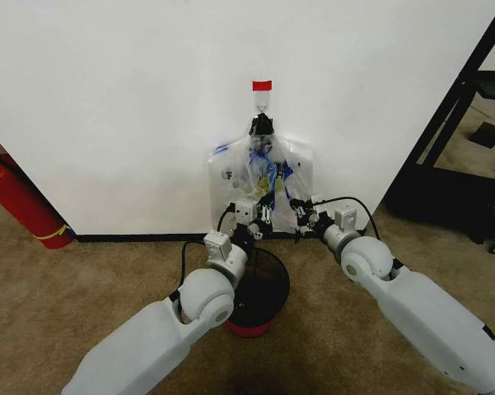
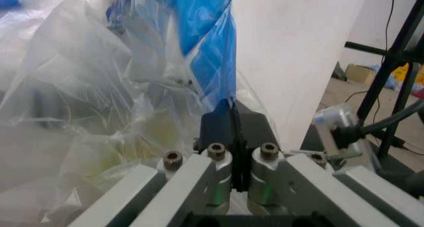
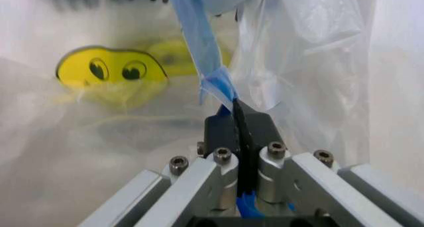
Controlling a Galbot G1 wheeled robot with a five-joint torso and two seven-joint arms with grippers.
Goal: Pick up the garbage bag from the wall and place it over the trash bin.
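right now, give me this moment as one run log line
left gripper: shut on see-through plastic garbage bag | right gripper: shut on bag | bag: hanging on white wall | round black wire-mesh trash bin: unlined, below

The left arm covers the left side of the trash bin (image 1: 268, 284). A red fire extinguisher (image 1: 21, 202) is cut off at the head view's edge. The garbage bag (image 1: 263, 185) blurs where it hangs, but its hook can be made out. The left claw (image 2: 235, 137) seems to pinch blue film, its pad tips buried in plastic.
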